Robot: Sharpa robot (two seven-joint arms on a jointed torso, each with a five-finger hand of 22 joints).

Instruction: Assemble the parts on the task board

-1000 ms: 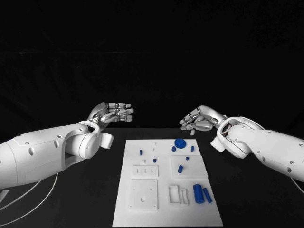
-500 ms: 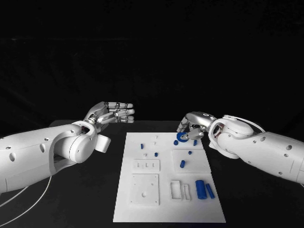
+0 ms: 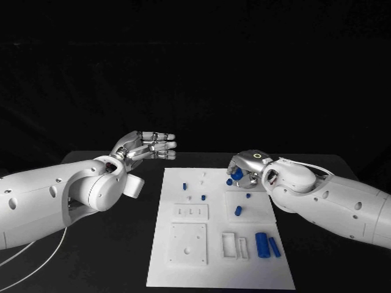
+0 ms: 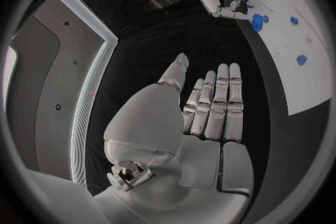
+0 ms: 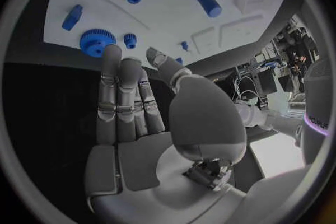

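Gear [image 5: 97, 41] by right hand [image 5: 129, 95] fingertips

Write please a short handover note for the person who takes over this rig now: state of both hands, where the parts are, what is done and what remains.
Left hand: open, holds nothing, raised beside the task board, off its far left corner.
Right hand: nearly closed, fingertips at the blue gear at the board's far right corner; no grip visible yet.
Small blue parts lie scattered on the board; two blue cylinders lie at its near right.
Done: nothing visibly assembled.
Left: grasp the gear, assemble all parts.
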